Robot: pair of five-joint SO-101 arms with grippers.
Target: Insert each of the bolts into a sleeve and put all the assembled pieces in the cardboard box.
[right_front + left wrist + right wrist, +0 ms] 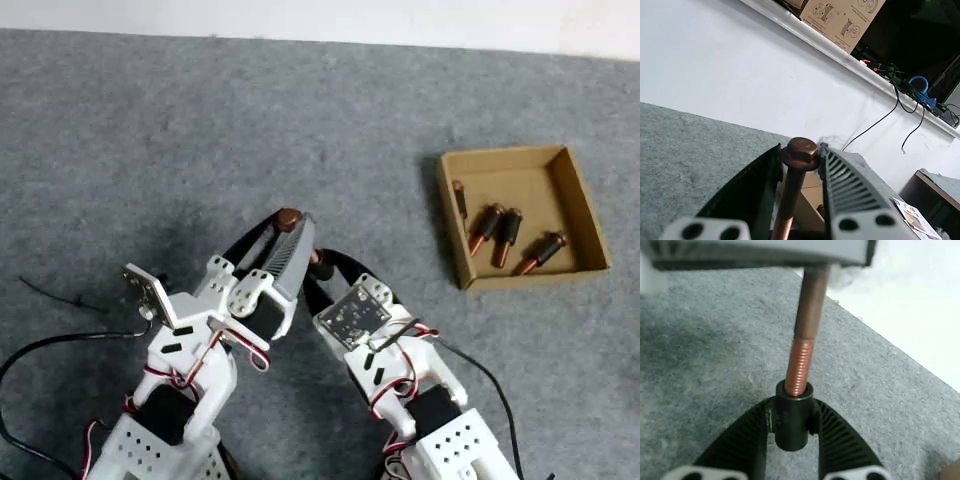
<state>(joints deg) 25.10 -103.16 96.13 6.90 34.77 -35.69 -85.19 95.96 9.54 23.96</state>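
Bolt [792,195] in left end effector [800,148] enters sleeve [791,432] in right end effector [792,412].

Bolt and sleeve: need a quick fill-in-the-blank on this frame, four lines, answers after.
1. The left gripper is shut on a copper-coloured ____.
2. The right gripper is shut on a black ____.
3. The bolt's ____ end is entering the sleeve.
4. The cardboard box already holds ____ assembled pieces.

Missing words: bolt; sleeve; threaded; four.
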